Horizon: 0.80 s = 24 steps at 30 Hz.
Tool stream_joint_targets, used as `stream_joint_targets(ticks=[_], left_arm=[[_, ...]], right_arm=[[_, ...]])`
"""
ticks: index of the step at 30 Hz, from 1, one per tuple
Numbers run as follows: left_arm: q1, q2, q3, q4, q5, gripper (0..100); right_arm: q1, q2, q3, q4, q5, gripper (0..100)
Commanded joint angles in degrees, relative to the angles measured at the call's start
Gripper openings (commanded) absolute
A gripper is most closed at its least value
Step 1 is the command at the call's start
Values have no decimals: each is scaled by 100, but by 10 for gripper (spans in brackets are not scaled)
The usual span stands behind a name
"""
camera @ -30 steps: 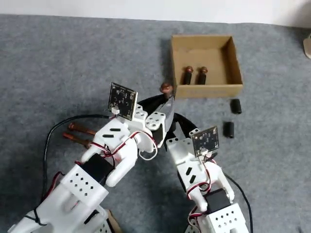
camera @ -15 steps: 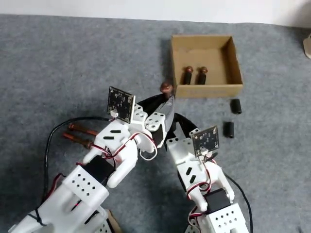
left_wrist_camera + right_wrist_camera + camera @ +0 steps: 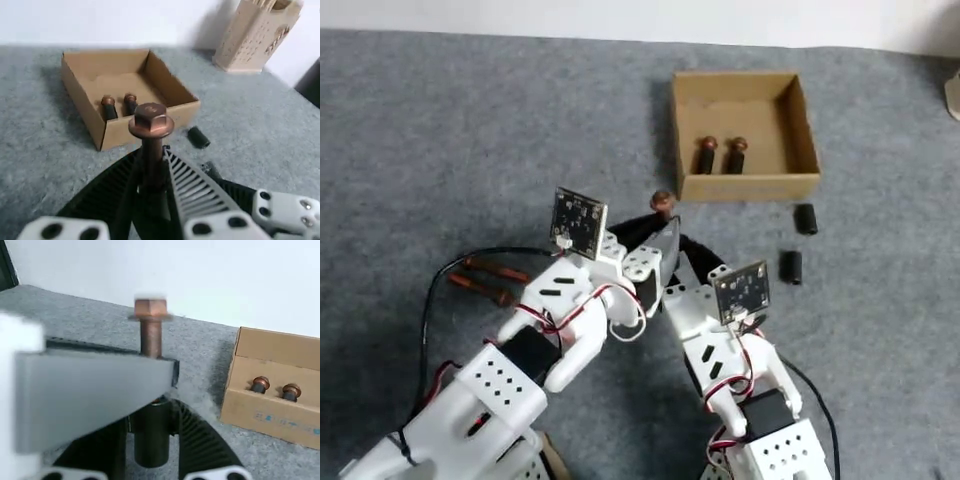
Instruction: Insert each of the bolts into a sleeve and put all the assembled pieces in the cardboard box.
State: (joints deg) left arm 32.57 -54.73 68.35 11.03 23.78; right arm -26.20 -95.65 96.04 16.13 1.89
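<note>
Left tool (image 3: 152,162) is seen closed on the shank of a copper-coloured bolt (image 3: 150,121), which is held upright with its hexagonal head on top, clear of the ribbed black fingers. A dark sleeve (image 3: 150,436) is gripped upright by the right tool (image 3: 151,442), which is closed on it directly under that bolt. Bolt and sleeve are lined up on one axis, and a bit of copper is seen at the sleeve's mouth. How far the shank has entered cannot be told, since a finger of the left tool lies across the joint in the right wrist view.

In the high view both tools are found together just in front of the cardboard box (image 3: 748,187), near its front left corner, above the grey-covered table (image 3: 470,120). Two assembled pieces (image 3: 706,156) are seen side by side inside the box, close to its front wall. One loose sleeve (image 3: 805,218) is seen on the table just outside the box's front right corner, and a second loose sleeve (image 3: 790,265) lies a little nearer the arms. Two spare bolts (image 3: 492,266) are seen lying on the table to the left, partly covered by the left arm. A beige holder (image 3: 257,32) is seen standing beyond the box, by the wall.
</note>
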Motion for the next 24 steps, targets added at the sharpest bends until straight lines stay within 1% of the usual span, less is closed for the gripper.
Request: stream_joint_targets(ticks=[1,2,4,6,9,11,13,17,20,24], left_arm=[[-119,-180,-57,387,18,38],[-163,-180,-48,484,18,76],[-207,-180,-48,686,18,190],[-215,-180,-84,1090,53,296],[-215,-180,-224,1873,62,384],[-286,-180,-347,2233,62,412],[-488,-180,-444,2391,62,426],[-1191,-180,-418,2400,62,425],[-1525,-171,-409,2400,62,425],[-1701,-127,-400,2382,53,425]], right_arm=[[84,-57,822,4,-26,5],[119,-57,822,-4,-26,5],[136,-57,822,-4,-44,5],[136,-57,822,4,-62,5],[215,-57,822,4,-62,5],[338,-57,822,4,-62,5],[514,-57,822,4,-70,5],[787,-22,822,13,-70,5],[884,-13,787,75,-70,5],[954,-4,136,963,-185,5]])
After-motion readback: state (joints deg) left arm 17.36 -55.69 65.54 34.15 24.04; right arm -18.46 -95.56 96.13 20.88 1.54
